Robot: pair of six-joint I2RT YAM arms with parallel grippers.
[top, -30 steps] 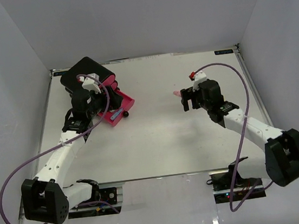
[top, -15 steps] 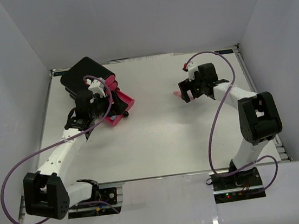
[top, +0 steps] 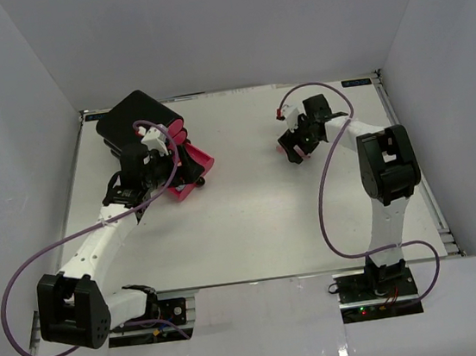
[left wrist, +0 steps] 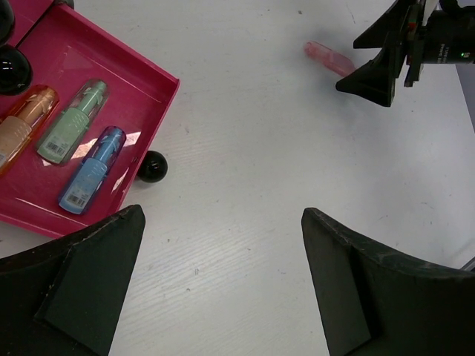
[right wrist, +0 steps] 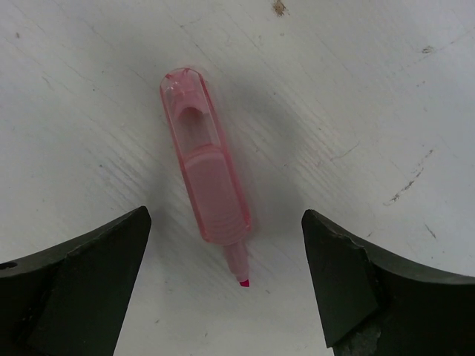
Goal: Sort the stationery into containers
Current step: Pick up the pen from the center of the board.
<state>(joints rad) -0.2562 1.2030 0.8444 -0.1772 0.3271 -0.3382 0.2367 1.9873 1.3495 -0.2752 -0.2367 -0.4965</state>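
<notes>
Risks rolling or twisting skewed pink highlighter [right wrist: 211, 185] out of wide-open, empty R gripper [right wrist: 224, 216] on closing, w/ round body untouched.

Lab bench [top: 260, 219] inside white walls [top: 229, 31].

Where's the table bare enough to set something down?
Bare: the middle stretch between the open pink drawer and the right gripper, plus the near centre strip. Crowded: far-left around the black box and left gripper; the pink highlighter lies under the right gripper.
</notes>
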